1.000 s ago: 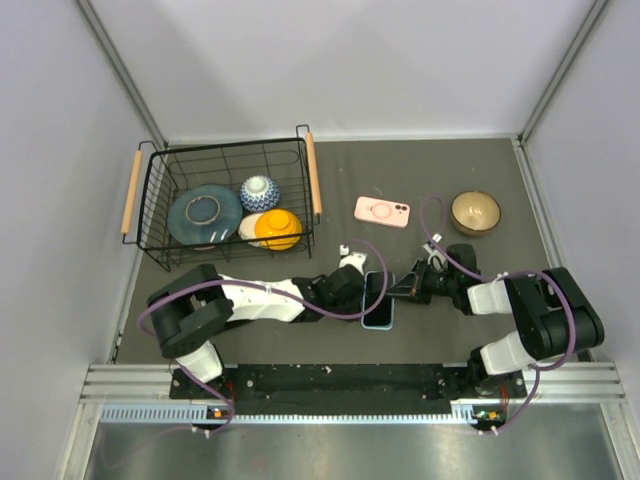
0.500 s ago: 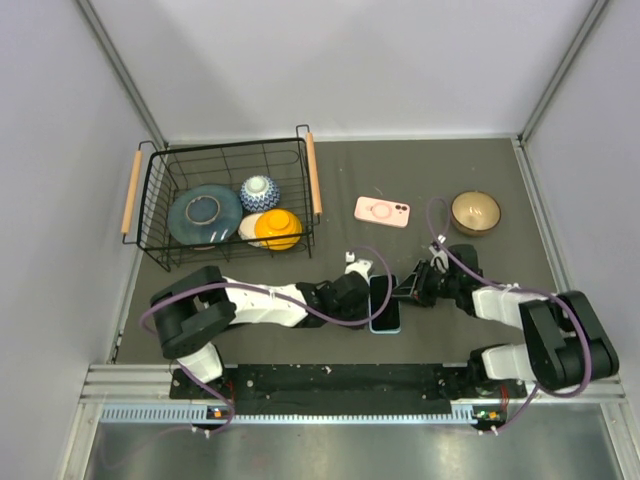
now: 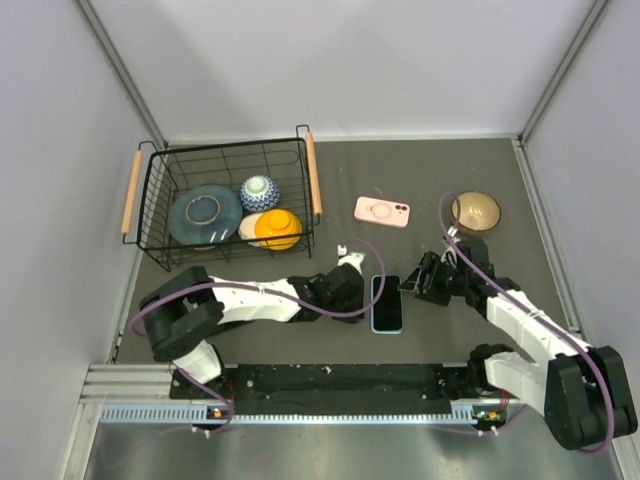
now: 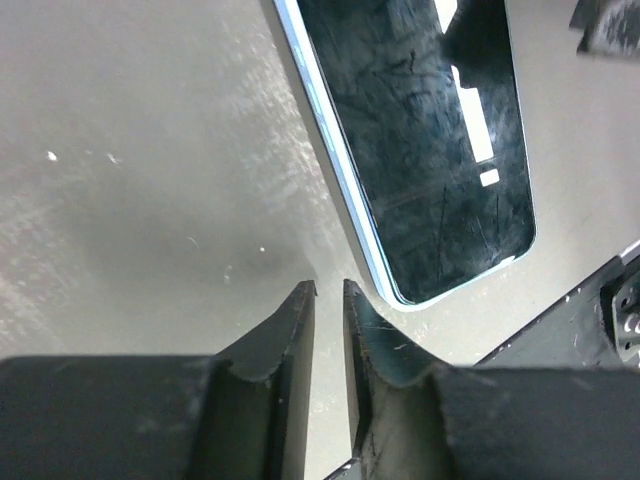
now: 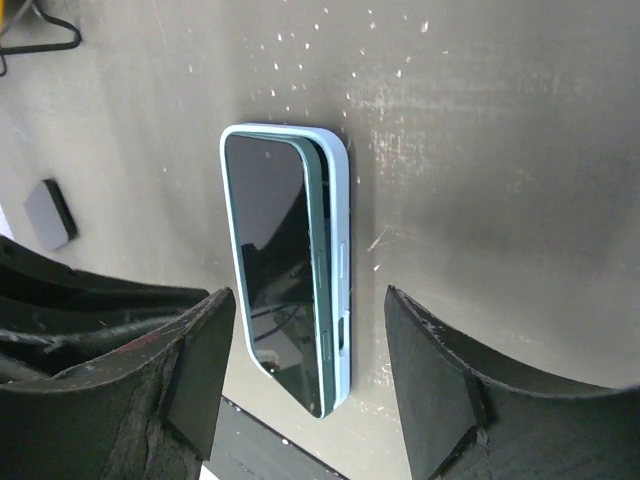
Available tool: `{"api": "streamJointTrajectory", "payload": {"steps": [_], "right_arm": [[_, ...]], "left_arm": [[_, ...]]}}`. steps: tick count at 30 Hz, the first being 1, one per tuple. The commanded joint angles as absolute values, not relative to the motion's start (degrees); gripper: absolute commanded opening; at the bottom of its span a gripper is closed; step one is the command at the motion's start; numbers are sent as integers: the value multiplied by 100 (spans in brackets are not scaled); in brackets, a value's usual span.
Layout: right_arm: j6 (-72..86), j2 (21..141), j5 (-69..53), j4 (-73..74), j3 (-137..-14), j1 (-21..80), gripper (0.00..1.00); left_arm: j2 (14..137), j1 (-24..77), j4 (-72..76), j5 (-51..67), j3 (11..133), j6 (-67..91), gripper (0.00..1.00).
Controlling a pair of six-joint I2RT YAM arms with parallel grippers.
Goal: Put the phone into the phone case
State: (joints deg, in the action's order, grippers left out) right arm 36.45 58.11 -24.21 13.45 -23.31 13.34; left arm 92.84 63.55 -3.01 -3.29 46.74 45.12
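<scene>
Seen from above, the phone (image 3: 386, 303) lies screen up inside a light blue case (image 5: 343, 290) on the near middle of the table (image 3: 330, 180). The left gripper (image 4: 328, 288) beside it shows a narrow empty gap; the right gripper (image 5: 308, 300) is spread wide. The pink phone case (image 3: 382, 211) lies farther back, well apart

No legible text (or labels).

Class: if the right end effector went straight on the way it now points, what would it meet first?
Probably the phone, lying screen-up on the table: the wrist view shows it straight ahead between the right end effector's open fingers. Depth is unclear: perhaps the table beside it.
</scene>
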Motion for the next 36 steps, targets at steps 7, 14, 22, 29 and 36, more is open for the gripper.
{"api": "streamJointTrajectory", "payload": {"steps": [7, 14, 22, 29, 36], "right_arm": [[3691, 6196, -3023, 326, -1838, 1371, 64], [3920, 6232, -3067, -140, -1494, 1371, 65], [4183, 5924, -3208, -536, -1213, 1371, 66], [4430, 6029, -3331, -913, -1072, 1362, 66], [4623, 6170, -3594, -1502, -835, 1371, 67]], "left_arm": [[9439, 6091, 121, 342, 5071, 4465, 29], [9677, 6091, 378, 510, 5001, 4562, 33], [9984, 6073, 307, 465, 4984, 4658, 33], [10098, 5915, 782, 923, 4685, 4896, 31], [10125, 5880, 905, 1072, 4606, 4922, 19]]}}
